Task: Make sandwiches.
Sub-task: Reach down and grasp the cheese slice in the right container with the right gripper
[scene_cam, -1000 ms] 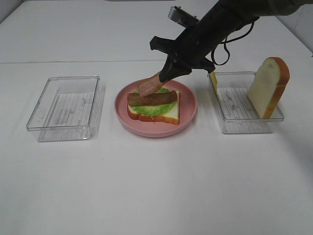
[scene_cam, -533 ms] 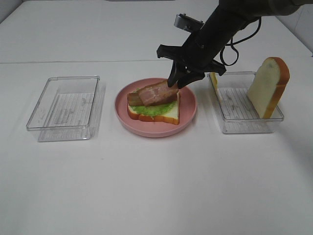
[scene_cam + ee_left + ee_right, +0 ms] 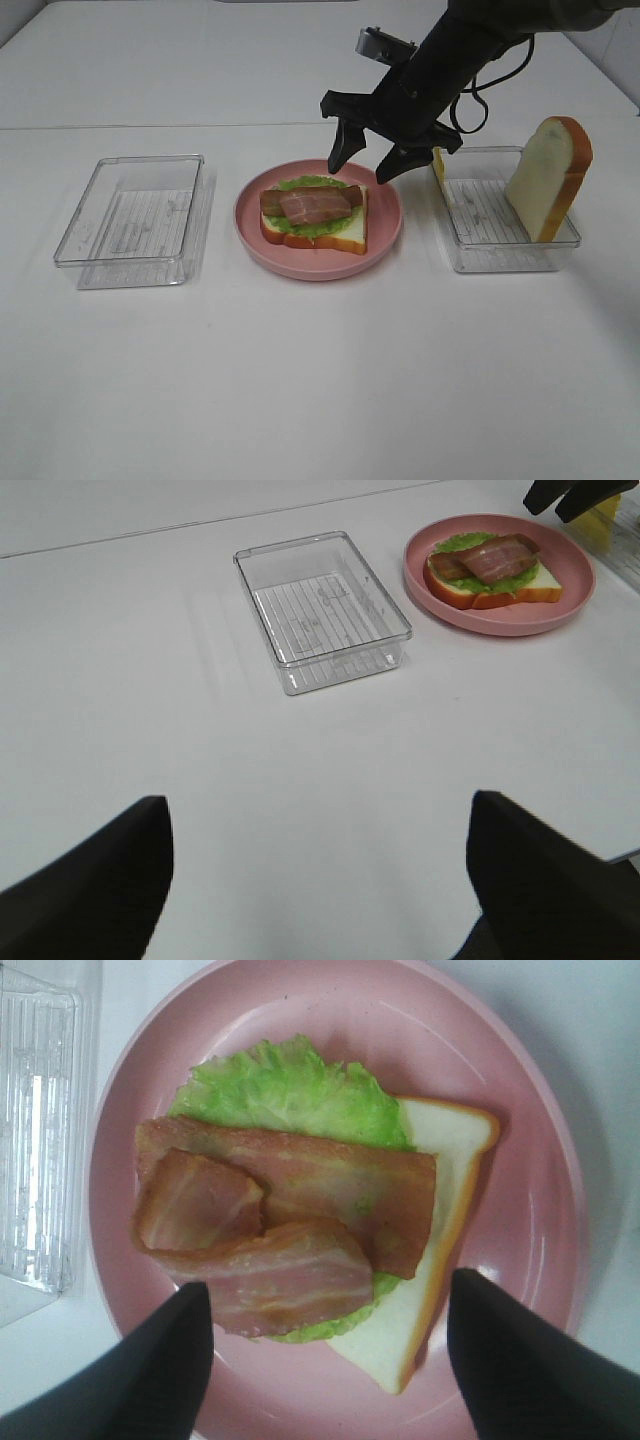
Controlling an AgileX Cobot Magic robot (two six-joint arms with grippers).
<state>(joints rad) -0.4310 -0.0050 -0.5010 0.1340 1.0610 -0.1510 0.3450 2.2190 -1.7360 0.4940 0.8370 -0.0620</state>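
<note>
The sandwich stack (image 3: 313, 212) lies on the round pink plate (image 3: 385, 235): one bread slice, green lettuce and two reddish-brown bacon strips, one across the other. The right wrist view shows the stack from above (image 3: 290, 1240). My right gripper (image 3: 365, 165) is open and empty just above the plate's far right rim, its fingers (image 3: 150, 1370) either side of the stack's edge. A second bread slice (image 3: 548, 178) stands upright in the right tray (image 3: 500, 255), with yellow cheese (image 3: 437, 165) at that tray's left end. My left gripper (image 3: 320, 880) is open over bare table, out of the exterior view.
An empty clear tray (image 3: 135, 215) sits left of the plate, also in the left wrist view (image 3: 322, 610). The white table (image 3: 320, 380) stretches in front of everything.
The right gripper carried the second bacon strip over the stack, laid it across the first, then opened and let go. The strip now lies curled over at one end.
</note>
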